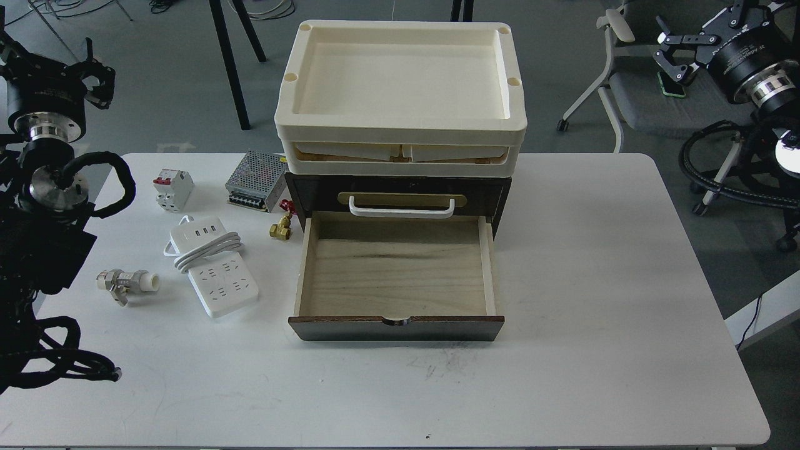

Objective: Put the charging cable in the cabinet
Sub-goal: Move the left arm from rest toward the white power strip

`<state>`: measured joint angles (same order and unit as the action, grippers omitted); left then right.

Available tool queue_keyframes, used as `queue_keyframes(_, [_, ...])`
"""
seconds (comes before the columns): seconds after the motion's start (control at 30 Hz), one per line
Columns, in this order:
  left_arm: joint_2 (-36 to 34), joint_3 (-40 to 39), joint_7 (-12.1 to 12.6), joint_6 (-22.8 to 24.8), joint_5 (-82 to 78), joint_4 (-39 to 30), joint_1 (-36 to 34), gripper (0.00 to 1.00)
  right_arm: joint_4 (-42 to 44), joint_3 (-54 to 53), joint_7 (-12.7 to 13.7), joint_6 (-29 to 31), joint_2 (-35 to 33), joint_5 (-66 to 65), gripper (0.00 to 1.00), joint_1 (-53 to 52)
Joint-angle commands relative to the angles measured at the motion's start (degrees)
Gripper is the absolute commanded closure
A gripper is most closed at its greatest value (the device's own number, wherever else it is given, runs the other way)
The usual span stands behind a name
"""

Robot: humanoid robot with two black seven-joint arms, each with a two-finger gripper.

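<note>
- The cable [214,265], a flat white power strip with a thick white cord looped around its middle, is seen lying on the white worktop [594,281], just left of the open drawer [395,275].
- Three USB slots are shown at the strip's far end, and socket holes at its near end.
- The cabinet [400,197], a dark brown chest, is placed at the middle of the worktop, with its lower drawer pulled out towards the viewer; only the pale wood floor of the drawer is seen inside.
- A white bar handle [401,207] on a brass plate is seen on the shut drawer above.
- Cream trays [400,94] are stacked on top of the cabinet.
- A white-and-red breaker [173,189] and a silver mesh-cased supply box [257,189] are placed beyond the cable, apart from it.
- A small brass fitting [280,228] is seen between the cable and the cabinet, and a metal valve [127,284] lies to the cable's left.
- The left hand [94,78] is held up at the left edge, well apart from the cable; it is open.
- The right hand [672,53] is held up at the upper right, well away from the worktop, with its fingers spread and nothing grasped.
</note>
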<state>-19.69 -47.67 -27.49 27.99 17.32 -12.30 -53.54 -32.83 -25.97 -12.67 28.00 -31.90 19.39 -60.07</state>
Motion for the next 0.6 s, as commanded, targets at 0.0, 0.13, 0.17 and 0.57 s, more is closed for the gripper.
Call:
queue_keyframes(0.0, [-1.2,-0.1,-0.5,0.0,0.1,-8.8,0.0,0.02,-0.2,-0.5,0.0,0.0,-1.0,0.0,0.00,0.0])
queue_keyframes(0.13, [-10.2,4.1,-0.5,0.0,-3.2,-26.1,2.9,0.02,-0.9,-1.3,0.0,0.0,-2.9,0.0,0.00,0.2])
queue_keyframes(0.17, [-12.5,5.2,-0.5,0.0,-5.0,-30.8,3.0,0.02,-1.1,-1.3,0.0,0.0,-3.3,0.0,0.00,0.2])
queue_keyframes(0.57, [-36.8,2.9,-0.5,0.0,-49.6,-63.4,9.2,0.02,-1.1,-1.5,-0.3,0.0,-6.2,0.1,0.00,1.9])
